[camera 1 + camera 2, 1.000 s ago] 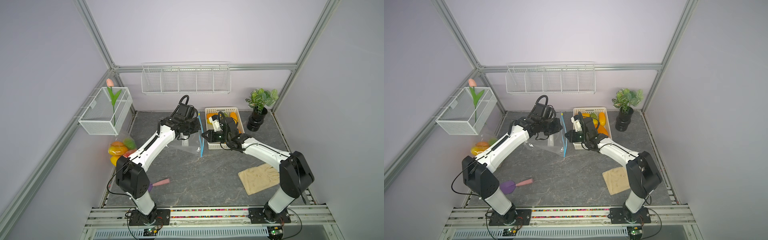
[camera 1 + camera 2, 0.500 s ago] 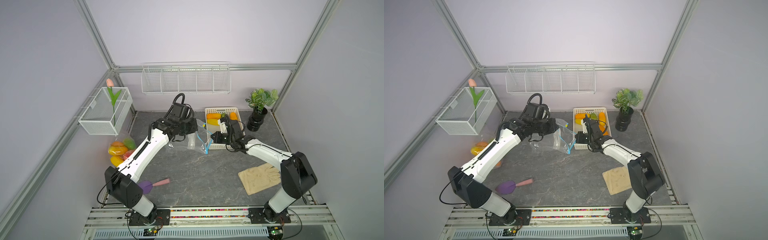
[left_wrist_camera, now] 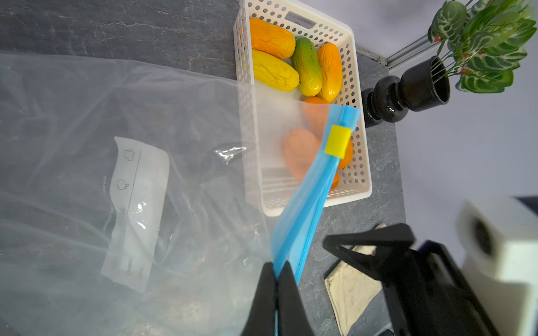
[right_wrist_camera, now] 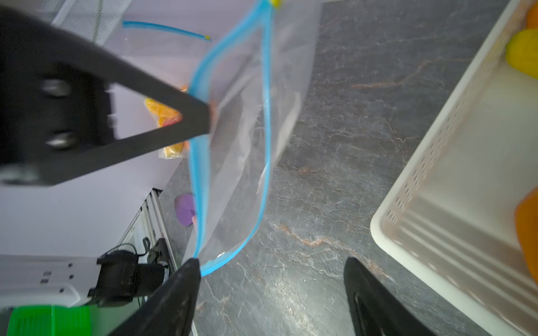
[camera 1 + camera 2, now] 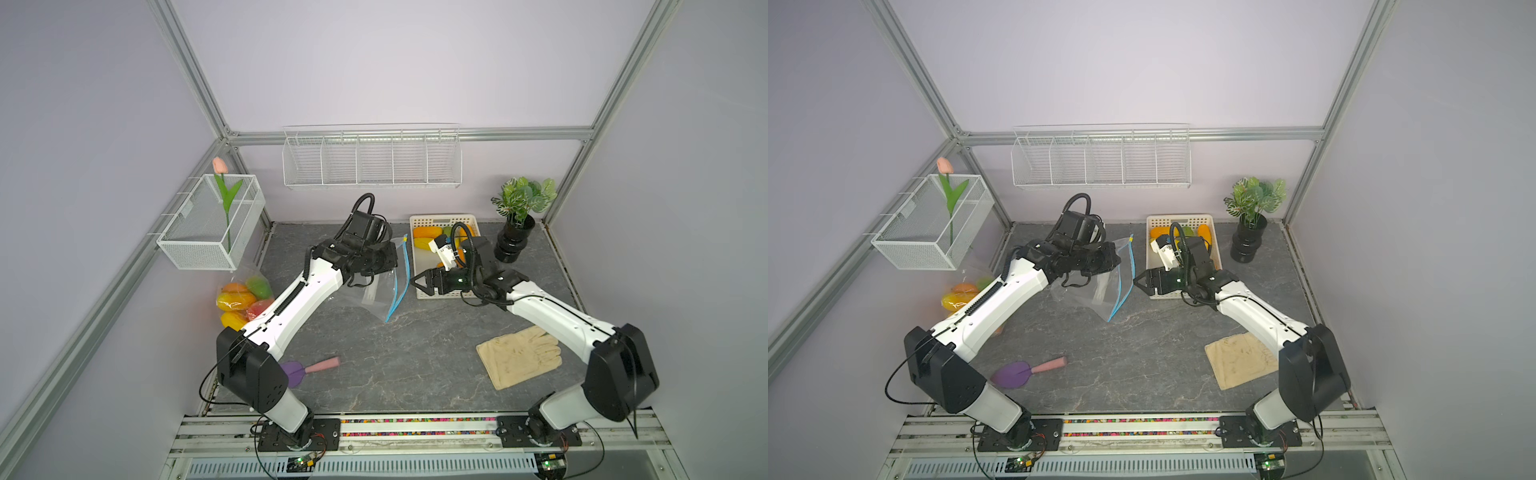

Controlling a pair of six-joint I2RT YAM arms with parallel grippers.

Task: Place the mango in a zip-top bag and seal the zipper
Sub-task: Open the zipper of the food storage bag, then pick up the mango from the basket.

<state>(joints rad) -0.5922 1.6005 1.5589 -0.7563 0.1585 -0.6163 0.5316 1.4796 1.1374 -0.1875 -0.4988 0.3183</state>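
The left gripper (image 3: 276, 286) pinches the zip-top bag (image 3: 139, 174) at its zipper; the right gripper (image 4: 270, 263) gapes wide beside it, empty. Mangoes (image 3: 273, 71) lie in the basket (image 3: 367, 174) at the back edge of the desk (image 5: 395, 365), two blurred behind plastic.

you have two white-and-black robot arms (image 5: 299, 303) mounted on the near rail. there is one clear zip-top plastic bag (image 5: 380, 291) with one yellow slider (image 3: 337, 141). at the back, just right of centre, stands one white perforated plastic basket (image 5: 442, 218). in it you can count four mangoes (image 3: 273, 71) plainly: two orange, one yellow, one green. more orange ones blur behind the bag, number unclear. at the left wall lies one clear sack of mixed fruit (image 5: 243, 301), about five pieces. you also have one white mesh box (image 5: 208, 232), one white wire shelf (image 5: 372, 164) of five compartments, one pink tulip (image 5: 220, 165), one green plant in a black pot (image 5: 515, 239), one cream fabric glove (image 5: 519, 359) and one purple scoop with a pink handle (image 5: 309, 369).
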